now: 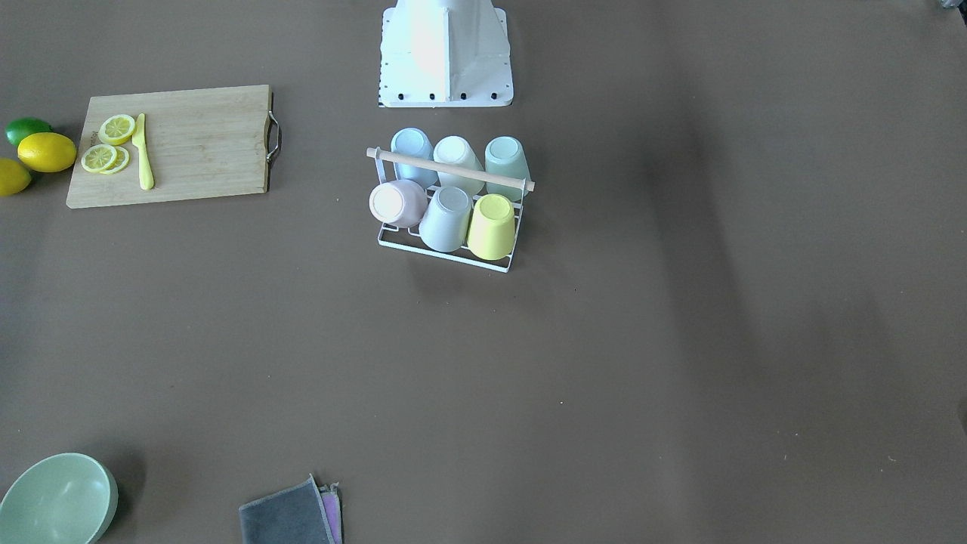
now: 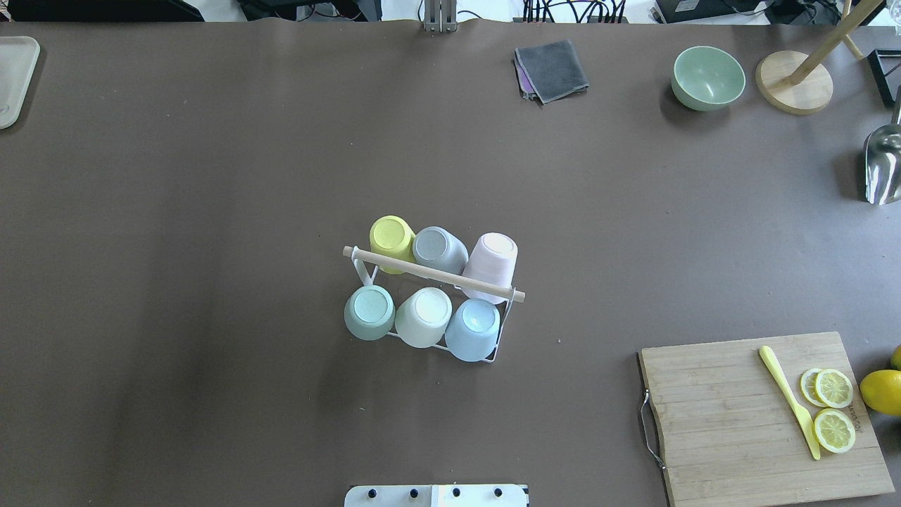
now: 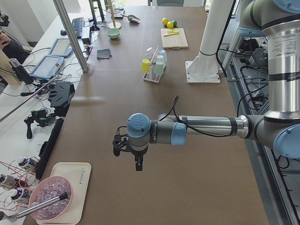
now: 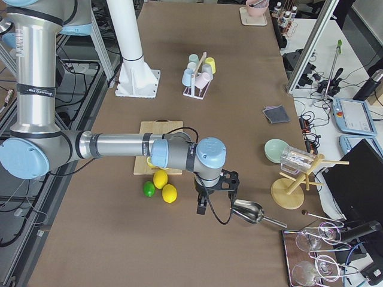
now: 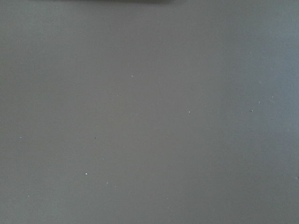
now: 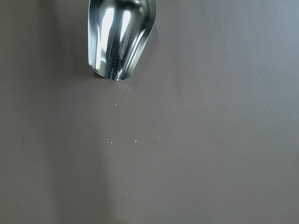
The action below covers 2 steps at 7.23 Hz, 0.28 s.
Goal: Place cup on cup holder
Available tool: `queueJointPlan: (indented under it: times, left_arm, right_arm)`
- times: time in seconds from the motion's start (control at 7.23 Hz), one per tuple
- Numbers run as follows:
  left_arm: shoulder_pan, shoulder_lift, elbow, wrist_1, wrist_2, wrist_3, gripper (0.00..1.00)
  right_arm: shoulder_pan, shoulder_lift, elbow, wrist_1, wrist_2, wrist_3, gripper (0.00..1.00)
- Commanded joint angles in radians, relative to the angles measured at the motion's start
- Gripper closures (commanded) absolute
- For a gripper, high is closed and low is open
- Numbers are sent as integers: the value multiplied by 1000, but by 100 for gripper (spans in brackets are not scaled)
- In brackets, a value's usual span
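Note:
The cup holder, a white wire rack with a wooden rod handle, stands mid-table and also shows in the front view. Several cups sit upside down on it: yellow, grey and pink in the far row, green, white and blue in the near row. My left gripper hangs over bare table far from the rack. My right gripper hangs near a metal scoop. Both show only in side views, so I cannot tell if they are open or shut.
A cutting board holds lemon slices and a yellow knife, with a lemon beside it. A green bowl, grey cloth, wooden stand and the scoop lie at the far right.

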State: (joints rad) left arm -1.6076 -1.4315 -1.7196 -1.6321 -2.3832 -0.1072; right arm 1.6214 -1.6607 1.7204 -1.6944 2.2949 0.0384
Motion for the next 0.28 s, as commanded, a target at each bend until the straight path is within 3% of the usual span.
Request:
queueJointPlan:
  times: [0.0, 0.14]
  left_arm:
    - [0, -3, -6, 0, -1, 0, 2]
    - [0, -4, -9, 0, -1, 0, 2]
  right_arm:
    - [0, -7, 1, 21, 0, -3, 0]
    - [0, -8, 1, 21, 0, -3, 0]
